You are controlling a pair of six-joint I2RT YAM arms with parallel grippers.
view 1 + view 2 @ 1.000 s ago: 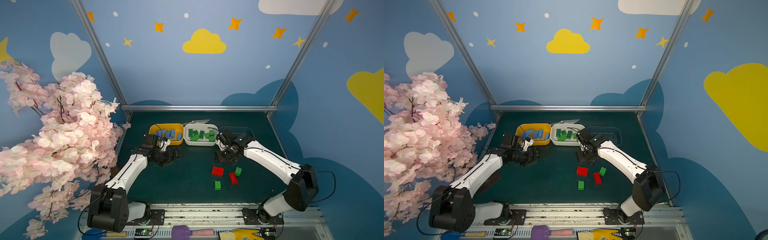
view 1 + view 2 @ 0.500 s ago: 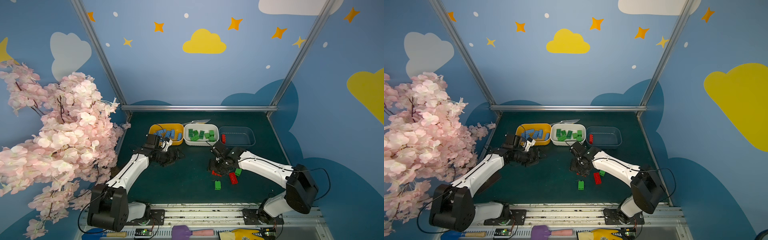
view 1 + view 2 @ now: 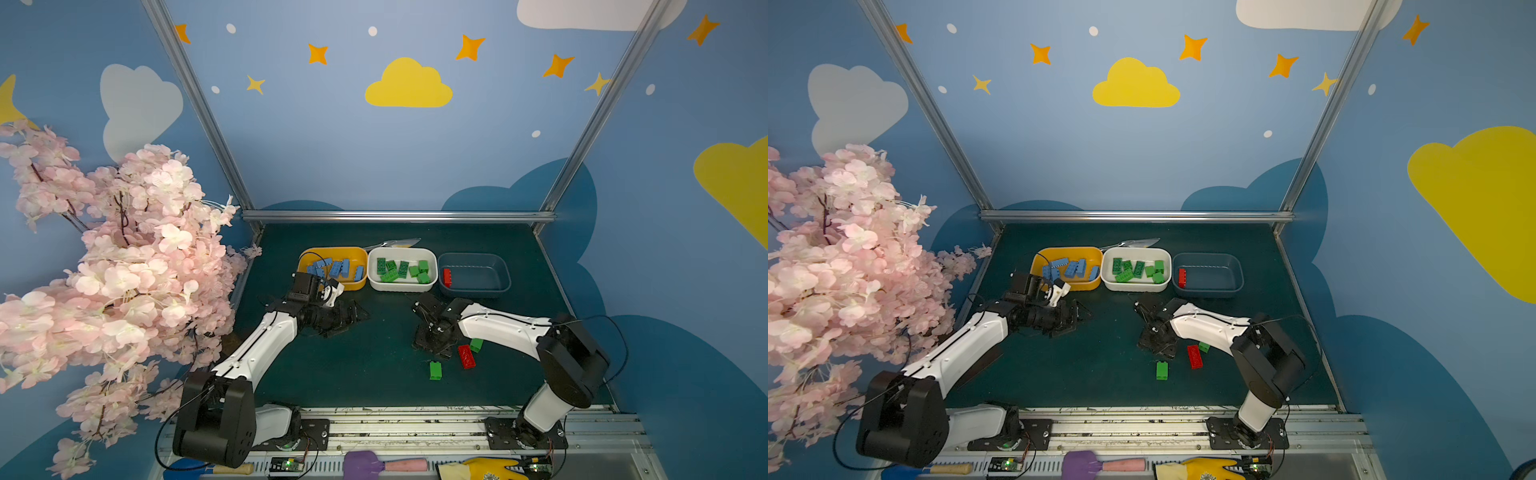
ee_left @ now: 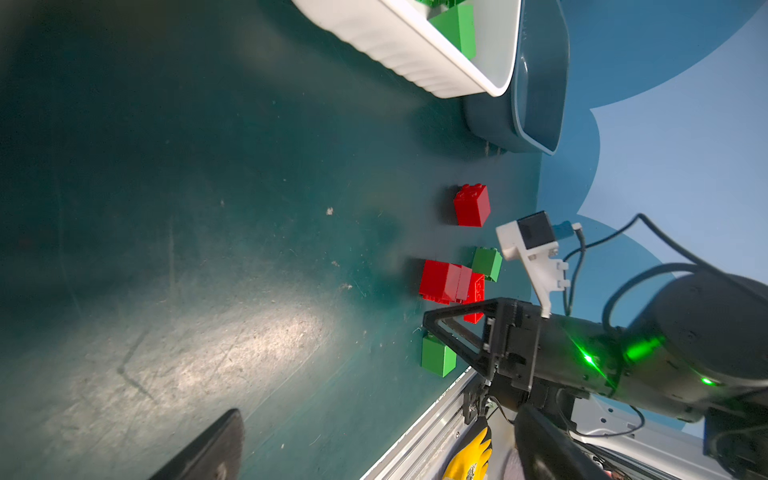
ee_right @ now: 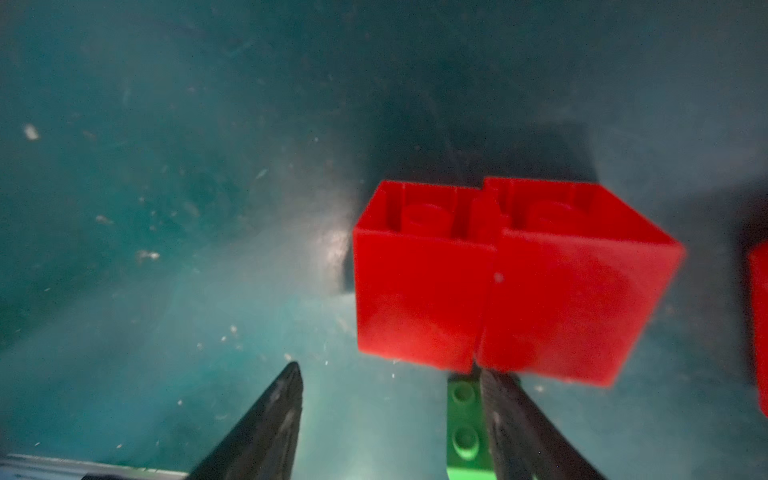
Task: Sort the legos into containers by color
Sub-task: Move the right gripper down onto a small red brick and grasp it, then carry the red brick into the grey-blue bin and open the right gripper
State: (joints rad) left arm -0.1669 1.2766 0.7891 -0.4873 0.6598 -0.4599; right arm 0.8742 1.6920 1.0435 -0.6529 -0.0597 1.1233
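Red legos (image 5: pixel 419 291) lie just beyond the right tool (image 5: pixel 390 370), jaws parted and empty.

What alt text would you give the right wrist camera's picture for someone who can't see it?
Two red toy bricks lie touching side by side on a dark green table, hollow undersides showing. Close before them, the claw has its two black fingers apart and empty, a green brick beside one finger.

Right now blue bricks (image 3: pixel 336 268) lie jumbled in the yellow tub (image 3: pixel 306 258), green bricks (image 3: pixel 401 270) in the white tub (image 3: pixel 399 286), one red brick (image 3: pixel 447 277) in the dark tub (image 3: pixel 478 274); perhaps six red and green strays (image 3: pixel 466 356) lie loose in front.
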